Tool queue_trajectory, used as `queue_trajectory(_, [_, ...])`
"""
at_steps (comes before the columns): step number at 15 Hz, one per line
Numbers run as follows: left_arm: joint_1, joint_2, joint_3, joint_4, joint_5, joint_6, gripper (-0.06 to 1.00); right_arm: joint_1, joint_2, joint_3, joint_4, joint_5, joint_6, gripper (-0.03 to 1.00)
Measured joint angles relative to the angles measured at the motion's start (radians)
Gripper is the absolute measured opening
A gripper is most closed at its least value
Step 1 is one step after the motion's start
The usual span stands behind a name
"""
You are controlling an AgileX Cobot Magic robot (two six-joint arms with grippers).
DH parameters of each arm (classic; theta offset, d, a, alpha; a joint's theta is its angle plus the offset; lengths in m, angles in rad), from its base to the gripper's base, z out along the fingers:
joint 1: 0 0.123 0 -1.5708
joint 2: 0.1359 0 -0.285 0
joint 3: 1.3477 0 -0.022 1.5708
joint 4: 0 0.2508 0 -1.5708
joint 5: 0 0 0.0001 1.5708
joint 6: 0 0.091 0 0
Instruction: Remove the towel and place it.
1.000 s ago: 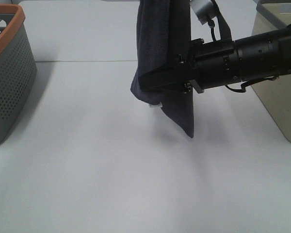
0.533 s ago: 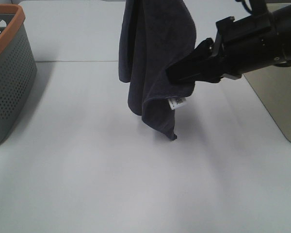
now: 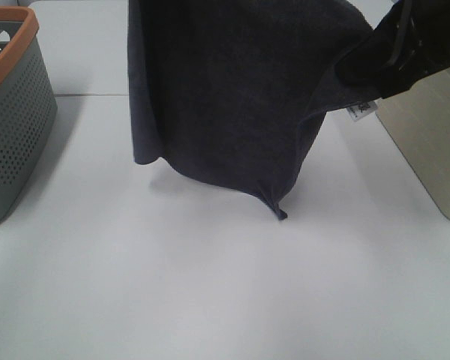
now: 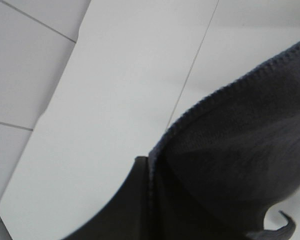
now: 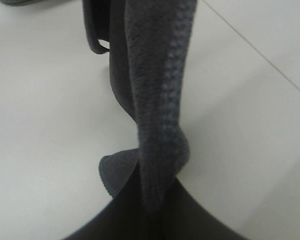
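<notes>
opened out the towel [image 3: 225, 97] within the last second: from a narrow, bunched hang to a broad dark sheet stretched across the upper middle of the exterior view. pinched at one upper corner by the right claw [image 3: 360, 64], just beside the white tag [image 3: 362, 109]; borne out in the right wrist view, with the hem [image 5: 160, 115] caught tight between the closed fingers. pinched at the other upper edge by the left claw [image 4: 146, 200], out of frame above in the exterior view but shown in its own wrist view clamped on the stitched hem. hangs above the desk [image 3: 210, 292], between the grey basket [image 3: 15, 112] with the orange rim and the beige bin [image 3: 435, 157], clear of both. dips at its lowest corner close to the desk; cannot tell whether touching.

judging from this: removal done, spreading done or nearly so, placing not yet done. probably calls next for lowering both claws together, keeping the span taut so as to lay it flat rather than in a heap. some risk of folding under at the sagging lower corner.
</notes>
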Motion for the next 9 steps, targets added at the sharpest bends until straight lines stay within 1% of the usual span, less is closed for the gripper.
queue_trajectory(1, [0.000,0.000,0.000,0.018,0.036,-0.075,0.00,0.000,0.000,-0.004,-0.011,-0.017,0.007,0.02])
queue_trajectory(2, [0.000,0.000,0.000,0.027,0.116,-0.183,0.00,0.000,0.000,-0.004,-0.018,-0.061,0.015,0.02])
queue_trajectory(3, [0.000,0.000,0.000,0.035,0.130,-0.216,0.00,0.000,0.000,-0.004,-0.020,-0.083,0.006,0.02])
queue_trajectory(4, [0.000,0.000,0.000,0.053,0.126,-0.237,0.00,0.000,0.000,-0.004,-0.025,-0.113,-0.036,0.02])
queue_trajectory(5, [0.000,0.006,0.000,0.078,0.104,-0.255,0.00,0.000,0.005,-0.006,-0.026,-0.151,-0.096,0.02])
queue_trajectory(7, [0.006,0.034,0.000,0.150,0.008,-0.307,0.00,0.000,0.032,-0.027,-0.026,-0.242,-0.243,0.02])
queue_trajectory(9, [0.053,0.076,0.000,0.168,-0.083,-0.382,0.00,0.000,0.085,-0.057,-0.026,-0.325,-0.364,0.02])
